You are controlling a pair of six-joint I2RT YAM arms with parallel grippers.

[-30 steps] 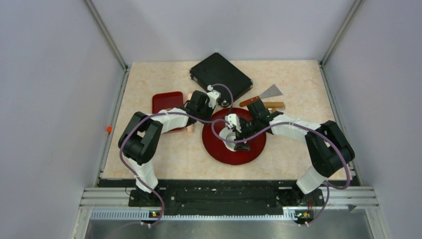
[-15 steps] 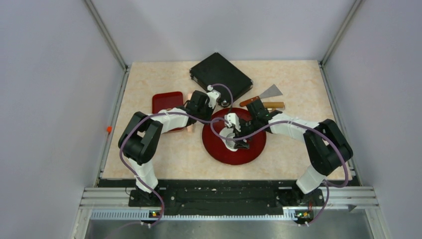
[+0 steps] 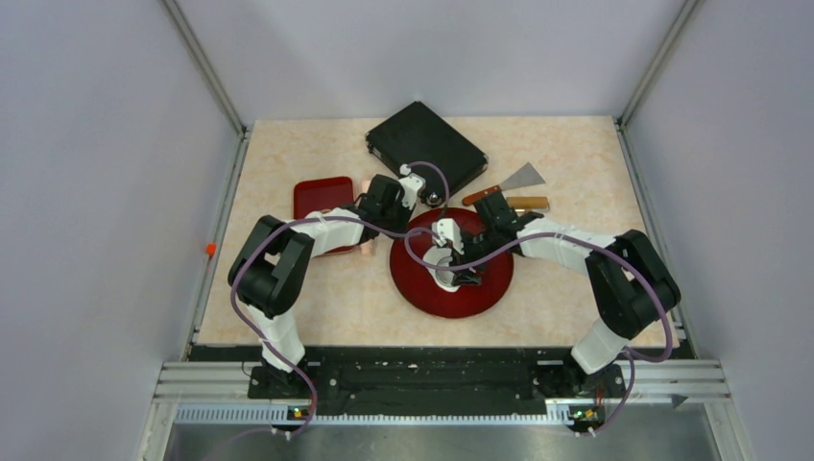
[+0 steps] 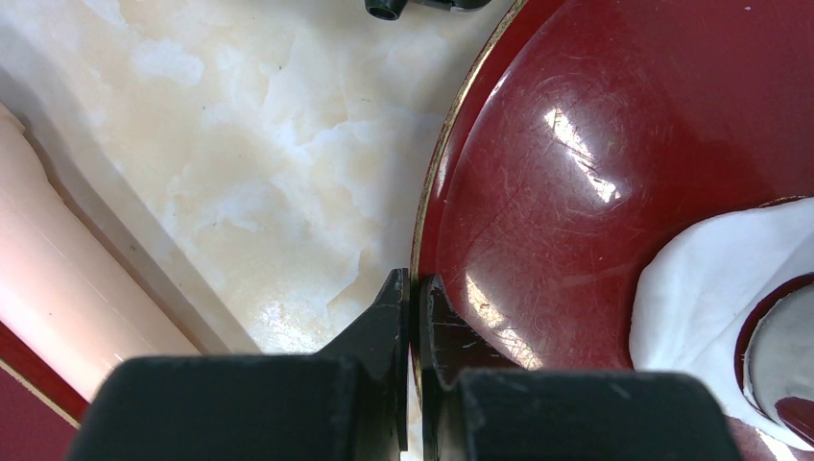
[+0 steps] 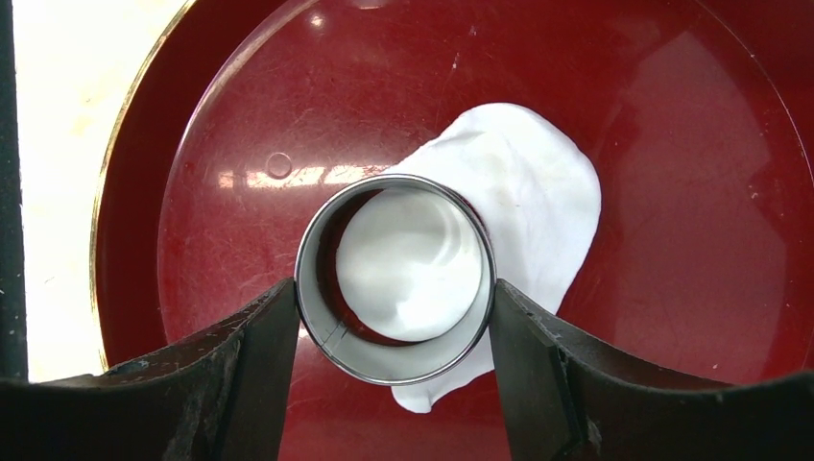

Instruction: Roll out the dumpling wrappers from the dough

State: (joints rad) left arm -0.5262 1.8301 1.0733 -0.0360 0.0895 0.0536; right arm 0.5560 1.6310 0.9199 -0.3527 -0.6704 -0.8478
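The right claw [image 5: 394, 288] is half wide, its fingers against both sides of one steel ring [image 5: 395, 373]. The ring sits on the one flat patch of dough [image 5: 538, 211]. This dough lies inside the one round plate [image 5: 672, 240], apart from its rim. The left claw [image 4: 413, 288] is closed tight on that rim, at the far left. The plate is mid worktop [image 3: 346, 307]; left of it is one tray, behind it are one black case [image 3: 422, 144] and one scraper [image 3: 518, 180]. Grey walls close three sides. Bare worktop shows near left of the plate.
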